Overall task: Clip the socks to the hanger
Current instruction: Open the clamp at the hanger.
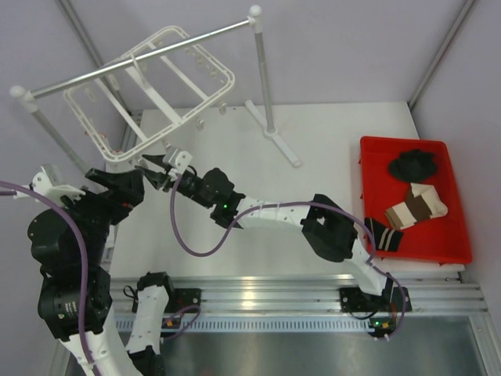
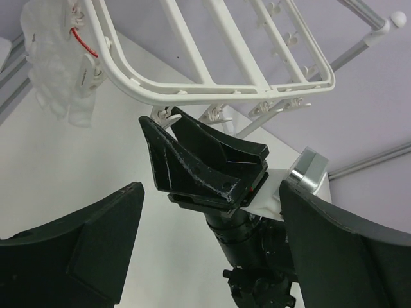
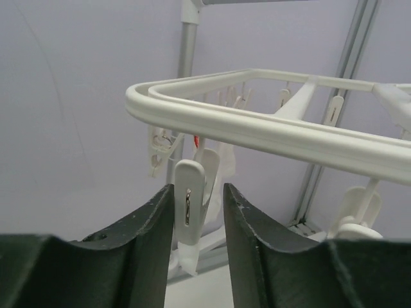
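- The hanger (image 3: 270, 131) hangs free; a nudge could swing it.
- The remaining socks (image 1: 382, 234) lie in the red tray (image 1: 452, 236), well apart from it.
- The left gripper (image 1: 133, 182) gapes empty.
- The right gripper (image 1: 162, 166) straddles a clip (image 3: 189, 212); I cannot tell whether it presses yet, and the clip may slip out.

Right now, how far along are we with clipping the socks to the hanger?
One sock clipped so far: the others lie in the red bin. In hand: the right gripper brackets one clip on the hanger; the left gripper is open, empty. Left: fetching and clipping the remaining socks.
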`<state>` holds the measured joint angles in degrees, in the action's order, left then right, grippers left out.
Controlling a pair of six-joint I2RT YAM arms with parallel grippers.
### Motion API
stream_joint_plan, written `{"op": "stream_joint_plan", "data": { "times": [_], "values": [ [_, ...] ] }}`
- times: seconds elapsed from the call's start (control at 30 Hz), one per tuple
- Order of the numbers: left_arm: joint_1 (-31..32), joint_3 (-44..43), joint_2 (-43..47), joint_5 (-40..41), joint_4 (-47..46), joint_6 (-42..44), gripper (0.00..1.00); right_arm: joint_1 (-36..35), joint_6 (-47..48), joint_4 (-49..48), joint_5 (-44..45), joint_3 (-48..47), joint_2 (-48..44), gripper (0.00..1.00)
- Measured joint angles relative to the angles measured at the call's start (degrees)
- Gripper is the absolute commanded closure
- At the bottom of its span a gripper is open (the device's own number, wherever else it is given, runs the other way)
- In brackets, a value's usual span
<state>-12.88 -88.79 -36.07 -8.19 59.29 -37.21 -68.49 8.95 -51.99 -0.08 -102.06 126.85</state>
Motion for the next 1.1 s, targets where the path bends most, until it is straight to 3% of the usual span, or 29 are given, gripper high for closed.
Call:
{"op": "stream_joint_plan", "data": {
  "times": [0.2, 0.43, 0.6, 1.1],
  "values": [
    [0.4, 1.0, 0.1, -0.3, 0.1, 3.8, 0.1, 0.1, 0.0, 1.3, -0.3, -0.3, 0.0, 0.87],
    [2.7, 0.2, -0.6, -5.9, 0.9, 15.5, 0.21, 1.1, -0.1, 9.0, -3.6, 3.2, -3.4, 1.0],
    [3.3, -0.4, -2.6, -9.3, 2.2, 21.2, 0.32, 1.6, -0.9, 15.3, -5.7, 3.2, -6.3, 1.0],
    [3.5, 4.2, -4.7, -7.4, 1.8, 19.6, 0.35, 1.9, -3.5, 25.7, -11.4, 1.7, -11.1, 1.0]
  ]
}}
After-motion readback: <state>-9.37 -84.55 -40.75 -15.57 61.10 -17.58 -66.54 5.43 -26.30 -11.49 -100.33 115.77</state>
